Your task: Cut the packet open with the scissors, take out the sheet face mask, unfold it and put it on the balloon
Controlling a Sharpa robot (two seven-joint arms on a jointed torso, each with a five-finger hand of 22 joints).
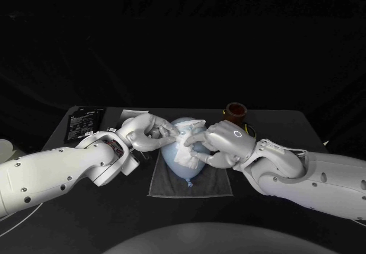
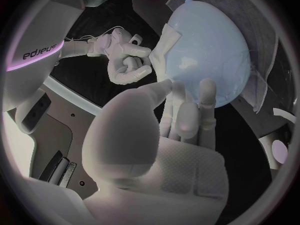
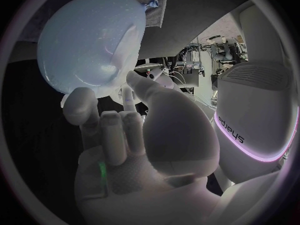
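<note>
A pale blue balloon (image 1: 185, 159) lies on a grey cloth (image 1: 210, 185) at the table's middle, its knot toward me. The white sheet mask (image 1: 185, 150) is draped over its upper side; its edge shows as a white fold (image 2: 167, 40). My left hand (image 1: 148, 132) sits at the balloon's far left, its fingers (image 2: 187, 110) curled at the mask's edge. My right hand (image 1: 212, 138) is at the far right and pinches the mask's edge (image 2: 156, 60) with curled fingertips (image 2: 128, 62). In the right wrist view the fingers (image 3: 115, 130) rise beside the balloon (image 3: 90, 35).
The black packet (image 1: 84, 121) lies at the table's back left, with a white scrap (image 1: 134, 114) beside it. A brown cup (image 1: 236, 110) stands at the back right, behind my right hand.
</note>
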